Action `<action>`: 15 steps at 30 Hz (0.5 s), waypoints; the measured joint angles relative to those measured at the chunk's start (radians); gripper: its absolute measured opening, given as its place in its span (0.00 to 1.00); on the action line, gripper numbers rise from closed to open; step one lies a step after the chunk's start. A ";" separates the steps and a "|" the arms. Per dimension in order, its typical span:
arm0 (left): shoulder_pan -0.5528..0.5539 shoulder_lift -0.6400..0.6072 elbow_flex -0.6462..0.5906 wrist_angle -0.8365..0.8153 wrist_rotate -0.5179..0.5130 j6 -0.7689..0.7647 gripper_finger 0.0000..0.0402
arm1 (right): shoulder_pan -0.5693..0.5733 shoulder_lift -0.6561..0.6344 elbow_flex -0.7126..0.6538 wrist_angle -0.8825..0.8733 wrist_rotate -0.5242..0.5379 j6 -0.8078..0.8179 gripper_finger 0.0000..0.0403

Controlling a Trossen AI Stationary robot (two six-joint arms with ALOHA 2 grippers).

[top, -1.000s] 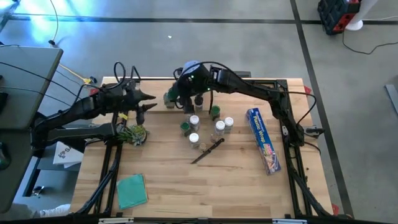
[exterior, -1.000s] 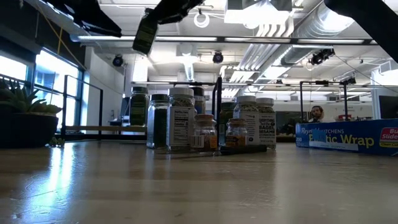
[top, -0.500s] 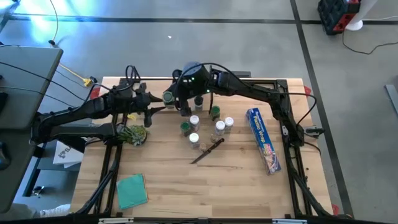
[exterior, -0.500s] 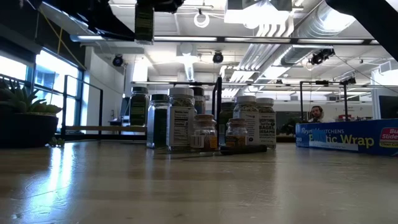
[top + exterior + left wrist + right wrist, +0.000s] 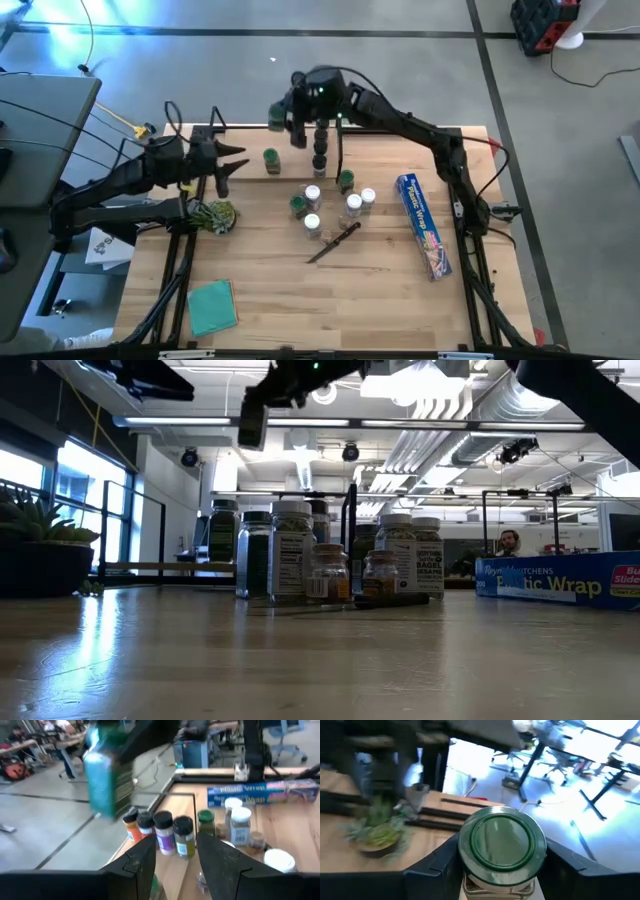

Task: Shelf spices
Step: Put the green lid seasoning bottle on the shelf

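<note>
**Green-capped jar held high over the shelf end of the counter**

The right end effector [image 5: 297,128] is raised above the far edge of the counter [image 5: 300,290], its fingers closed on a green-capped jar [image 5: 501,842]. In the low view that jar [image 5: 252,426] hangs well above the jar cluster [image 5: 325,560], tilted a little, clear of everything below.

The left end effector [image 5: 228,160] hovers beside the cluster, on the side away from the wrap box [image 5: 424,226]. Its fingers [image 5: 145,857] stand partly apart with nothing between them.

The shelf [image 5: 165,567] shows as a pale ledge behind the cluster, a black upright [image 5: 105,530] at its end. A row of jars [image 5: 157,830] stands in line inward from the far edge of the counter. One green-capped jar [image 5: 271,160] stands alone just beside the left end effector. The rest of the cluster [image 5: 330,205] sits between the shelf and a knife [image 5: 333,242]. A plant [image 5: 213,214] sits near the left arm, and a green cloth [image 5: 211,305] lies well apart from the cluster, near the counter's front edge.
</note>
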 joint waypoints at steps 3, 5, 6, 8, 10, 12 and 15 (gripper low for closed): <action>0.000 -0.010 0.000 0.000 -0.004 -0.001 0.35 | -0.036 0.056 0.000 0.058 -0.019 0.031 0.47; 0.000 -0.010 0.000 -0.001 -0.021 -0.001 0.35 | -0.054 0.099 -0.001 0.088 -0.023 0.049 0.47; 0.000 -0.010 0.000 -0.003 -0.028 -0.002 0.35 | -0.062 0.120 -0.001 0.103 -0.022 0.061 0.47; 0.000 -0.009 0.000 -0.006 -0.034 -0.002 0.35 | -0.077 0.159 -0.001 0.121 -0.027 0.086 0.47; 0.000 -0.005 0.000 -0.006 -0.034 -0.003 0.35 | -0.089 0.195 -0.001 0.138 -0.049 0.107 0.47; 0.000 -0.003 0.000 -0.006 -0.034 -0.003 0.35 | -0.098 0.224 -0.002 0.151 -0.079 0.135 0.47; 0.000 -0.003 0.000 -0.006 -0.034 -0.003 0.35 | -0.104 0.247 -0.002 0.158 -0.095 0.157 0.47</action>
